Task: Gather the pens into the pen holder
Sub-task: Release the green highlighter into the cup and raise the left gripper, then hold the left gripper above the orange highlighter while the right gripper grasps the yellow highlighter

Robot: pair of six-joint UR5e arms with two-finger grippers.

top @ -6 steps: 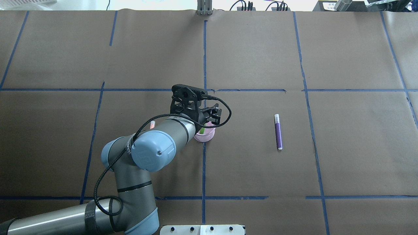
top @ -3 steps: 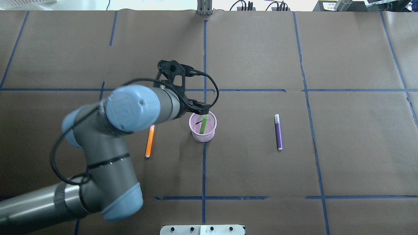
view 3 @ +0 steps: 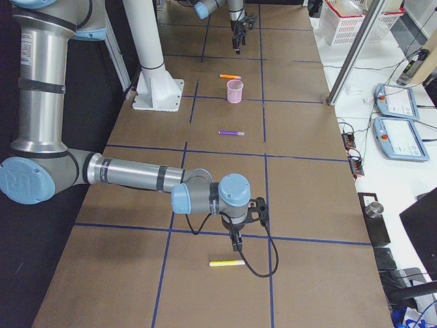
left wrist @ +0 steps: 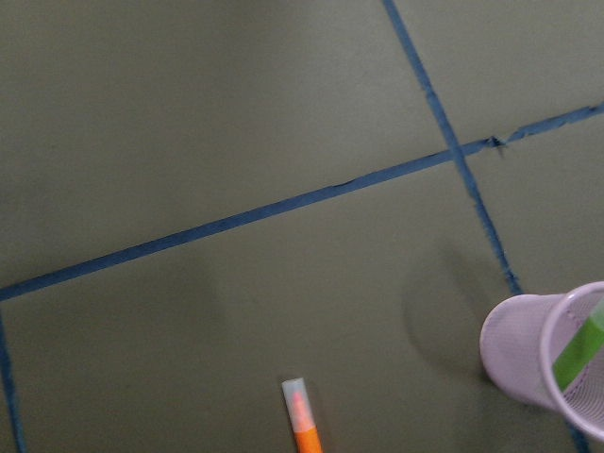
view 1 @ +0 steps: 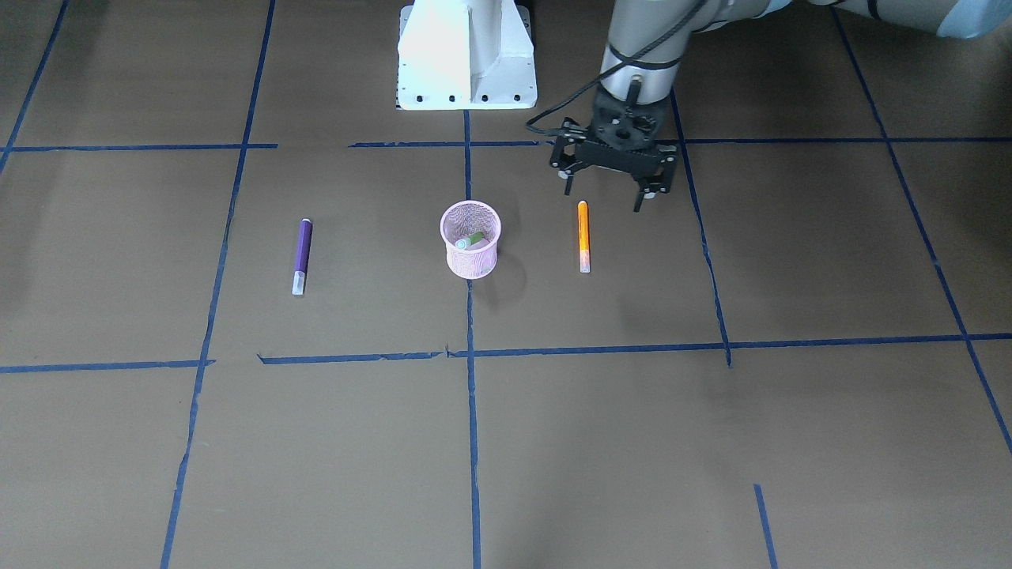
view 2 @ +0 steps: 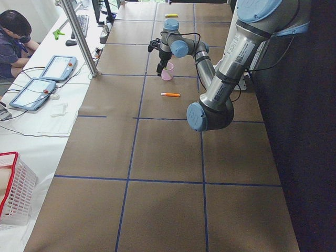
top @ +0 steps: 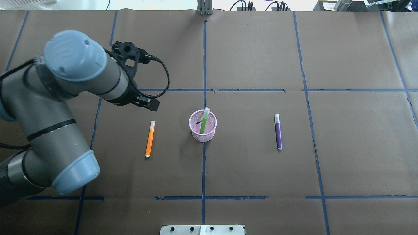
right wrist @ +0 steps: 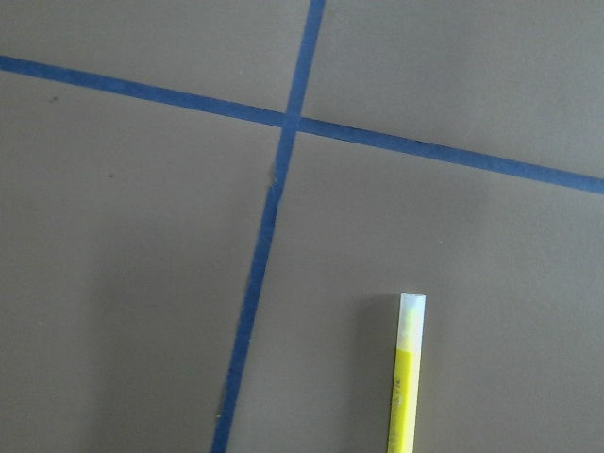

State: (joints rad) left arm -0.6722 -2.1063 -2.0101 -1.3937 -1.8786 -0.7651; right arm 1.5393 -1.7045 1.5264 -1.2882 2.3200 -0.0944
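The pink mesh pen holder (top: 203, 137) (view 1: 472, 262) stands at the table's middle with the green pen (top: 203, 122) (view 1: 473, 239) leaning inside it. To its left in the overhead view the orange pen (top: 150, 139) (view 1: 583, 235) lies flat, and to its right the purple pen (top: 278, 132) (view 1: 301, 254) does too. My left gripper (view 1: 605, 197) hangs open and empty above the table close to the orange pen, touching nothing. The left wrist view catches the orange pen's cap (left wrist: 298, 415) and the holder (left wrist: 528, 354). My right gripper (view 3: 235, 243) shows only in the exterior right view, open and empty.
A yellow pen (right wrist: 408, 377) (view 3: 227, 262) lies on the table's far right end, just below the right gripper. Blue tape lines grid the brown paper. The robot's white base (view 1: 466, 55) stands at the table's near edge. A person sits at a side desk (view 2: 13, 31).
My left arm has swung away from the holder to the left and back, and the green pen stays standing in the holder. The orange pen is now uncovered.
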